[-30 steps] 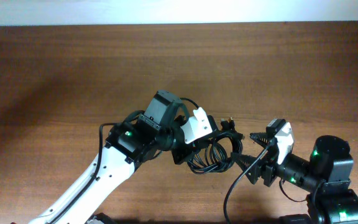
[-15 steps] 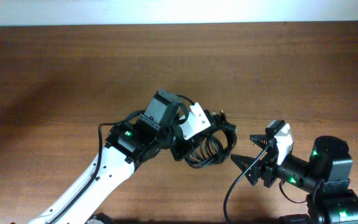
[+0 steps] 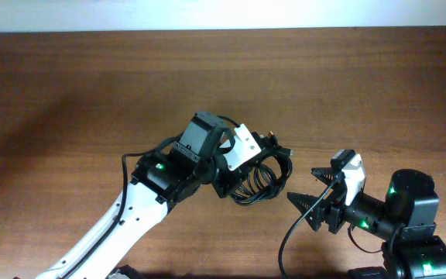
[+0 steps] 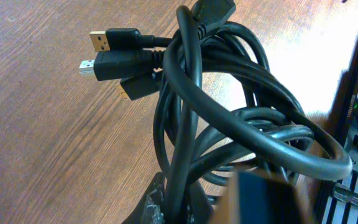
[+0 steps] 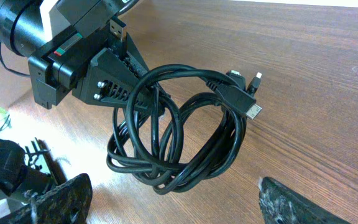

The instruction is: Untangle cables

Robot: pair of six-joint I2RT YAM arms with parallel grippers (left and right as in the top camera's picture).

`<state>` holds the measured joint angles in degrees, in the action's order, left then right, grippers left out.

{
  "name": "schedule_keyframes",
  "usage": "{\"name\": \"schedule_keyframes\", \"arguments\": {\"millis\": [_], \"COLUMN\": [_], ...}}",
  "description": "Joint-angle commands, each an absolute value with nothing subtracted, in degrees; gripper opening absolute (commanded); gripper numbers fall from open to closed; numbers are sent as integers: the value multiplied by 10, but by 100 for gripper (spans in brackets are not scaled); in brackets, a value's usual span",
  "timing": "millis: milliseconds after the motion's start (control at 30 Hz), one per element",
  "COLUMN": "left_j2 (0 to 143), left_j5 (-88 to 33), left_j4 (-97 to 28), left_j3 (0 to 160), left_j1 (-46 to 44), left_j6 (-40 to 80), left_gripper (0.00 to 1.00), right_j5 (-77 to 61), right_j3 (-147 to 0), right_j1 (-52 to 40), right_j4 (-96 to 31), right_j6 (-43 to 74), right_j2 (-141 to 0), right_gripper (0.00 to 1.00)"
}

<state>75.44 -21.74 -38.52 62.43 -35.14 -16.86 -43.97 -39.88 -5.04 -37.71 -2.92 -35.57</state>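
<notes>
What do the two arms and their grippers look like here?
The left arm has a white lower link and black joints with a green light; the right arm is black with green lights and a loose black wire. Each wrist carries a white block; the left gripper and right gripper have black ribbed tapering fingers.

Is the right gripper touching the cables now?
Apart. In the right wrist view, bare wood separates the cables from both fingers of the open right gripper.
</notes>
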Motion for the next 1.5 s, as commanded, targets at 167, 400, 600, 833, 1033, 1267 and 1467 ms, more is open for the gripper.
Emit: {"name": "schedule_keyframes", "arguments": {"millis": [167,400,600,833,1033,1267,1467], "left_j2": [752,752,752,752,752,752,752], "left_j5": [-218,-216,-289,-363,-383,-370,-323], "left_j4": [-382,-377,-342,-347,-356,-361,-361], "left_j3": [634,634,634,634,634,633,632], "left_j1": [-351,-351,-351,-351,-352,-353,-353], "left_j6": [-161,-163,-163,-163,-163,-163,-140], "left_gripper": [0,0,0,0,0,0,0], "right_j5": [-436,-413,-421,-462,-444,-450,-451], "right_j3": [-407,-407,-407,-407,-407,-407,-407], "right_j1": [-52,-52,-52,-52,-52,-52,-52], "right_j4": [-379,-370,-359,-310,-310,-310,-310], "right_j6": [-7,67,100,111,110,110,110], "right_j2": [-354,-354,-358,-358,-364,-376,-376], "right_gripper": [85,85,89,89,89,89,89]}}
